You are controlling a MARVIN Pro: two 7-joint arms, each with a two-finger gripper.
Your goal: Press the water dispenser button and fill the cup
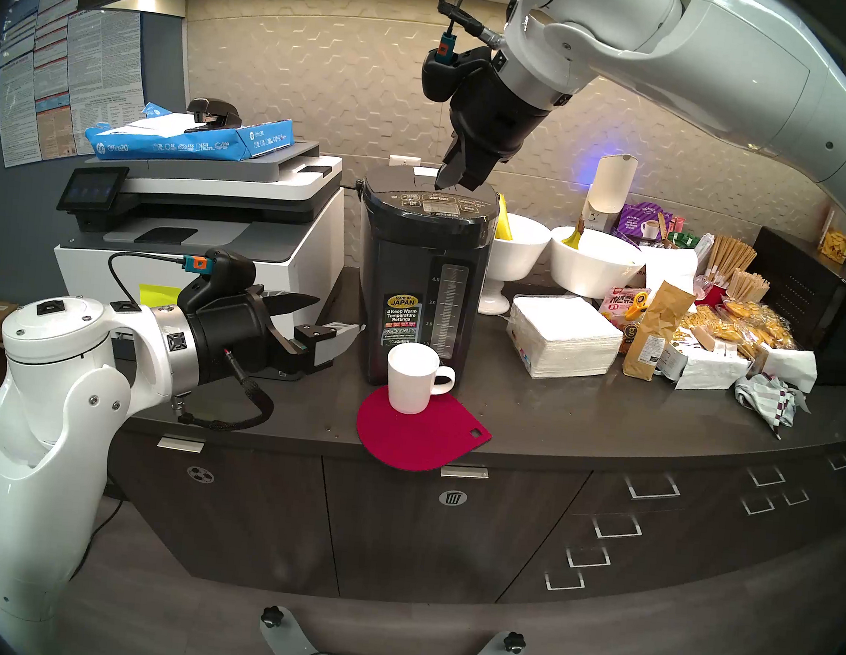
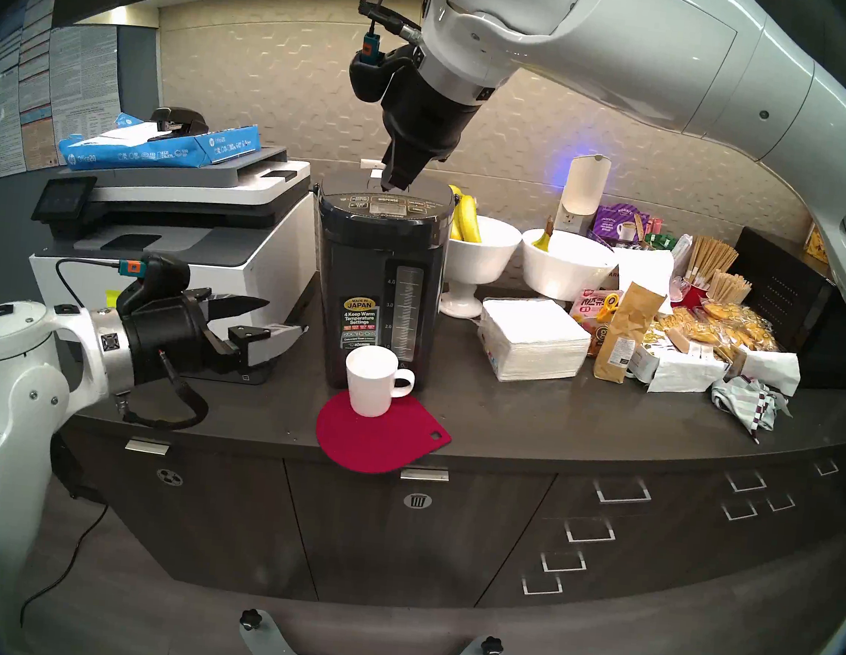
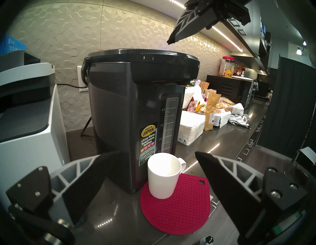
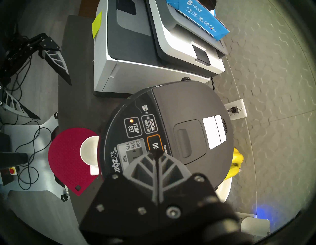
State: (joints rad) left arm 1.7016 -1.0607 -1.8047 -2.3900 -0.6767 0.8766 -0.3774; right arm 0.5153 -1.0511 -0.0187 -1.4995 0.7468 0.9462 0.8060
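Because its jaws are closed into one point, the right tool [image 4: 156, 152] suits pressing the button [image 4: 154, 145], hovering just above. Cup [image 1: 412, 377] stands at the dispenser's [image 1: 417, 288] six o'clock, on the mat [image 1: 421, 435]. Left tool [image 1: 326, 323] waits open, empty, at nine o'clock.

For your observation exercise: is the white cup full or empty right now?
Empty: the cup stands upright on the red mat, and its white inside shows bare, without water.
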